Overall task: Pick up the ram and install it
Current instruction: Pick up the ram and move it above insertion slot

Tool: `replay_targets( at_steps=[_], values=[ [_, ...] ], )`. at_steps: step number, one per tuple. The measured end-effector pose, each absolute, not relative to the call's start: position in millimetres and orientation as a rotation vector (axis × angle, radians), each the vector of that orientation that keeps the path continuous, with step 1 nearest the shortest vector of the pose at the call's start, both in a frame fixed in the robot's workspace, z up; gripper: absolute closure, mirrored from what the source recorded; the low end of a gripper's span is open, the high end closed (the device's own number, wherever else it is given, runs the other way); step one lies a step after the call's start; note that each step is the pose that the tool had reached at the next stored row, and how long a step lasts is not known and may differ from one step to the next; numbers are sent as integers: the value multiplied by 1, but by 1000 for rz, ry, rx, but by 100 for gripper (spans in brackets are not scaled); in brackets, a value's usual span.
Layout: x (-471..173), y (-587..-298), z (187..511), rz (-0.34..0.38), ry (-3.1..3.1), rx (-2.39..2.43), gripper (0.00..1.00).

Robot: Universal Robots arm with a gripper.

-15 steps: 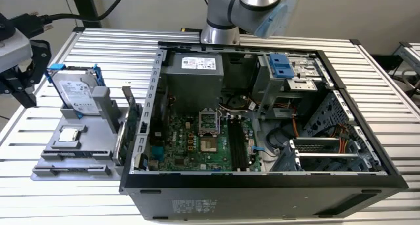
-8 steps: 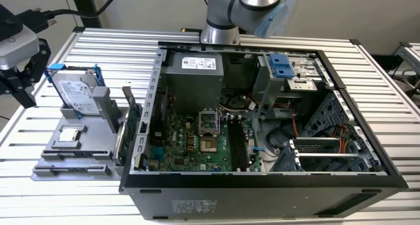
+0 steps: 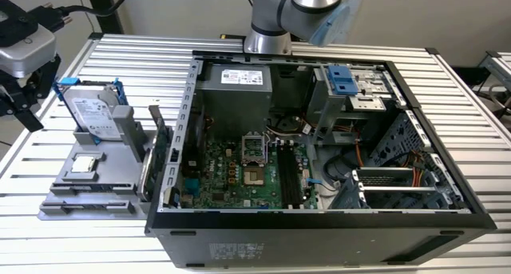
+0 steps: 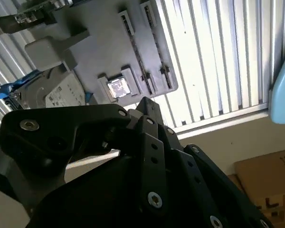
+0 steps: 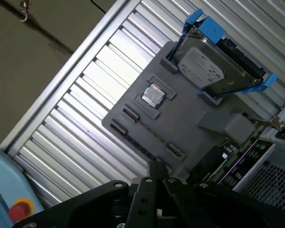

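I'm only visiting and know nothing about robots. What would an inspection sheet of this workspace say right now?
Surface: slatted metal table carrying an open computer case and a grey parts holder.
Job's things: ram, apparently the thin dark strip on edge in the holder; the case's black slots look unfilled.
Clutter: hard drive, processor chip, expansion card.
Grippers: gripper shut, holding nothing, near the holder.
Cables: wires inside the case; black cable by the gripper.
Surroundings: cardboard box.

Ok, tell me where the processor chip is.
In the exterior view the processor chip lies on the gray holder at the view's left, outside the computer case, beside the hard drive.
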State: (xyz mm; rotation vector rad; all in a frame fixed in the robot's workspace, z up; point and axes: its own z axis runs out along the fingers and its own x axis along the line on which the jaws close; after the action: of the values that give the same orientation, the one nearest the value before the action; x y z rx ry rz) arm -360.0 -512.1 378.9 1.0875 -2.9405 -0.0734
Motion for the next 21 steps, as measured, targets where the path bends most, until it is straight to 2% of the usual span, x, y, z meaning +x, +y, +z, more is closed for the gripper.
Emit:
replay_targets(
  at_steps=[21],
  values=[
    [-360,-512,379,-70,-2673,1622,100]
  ],
)
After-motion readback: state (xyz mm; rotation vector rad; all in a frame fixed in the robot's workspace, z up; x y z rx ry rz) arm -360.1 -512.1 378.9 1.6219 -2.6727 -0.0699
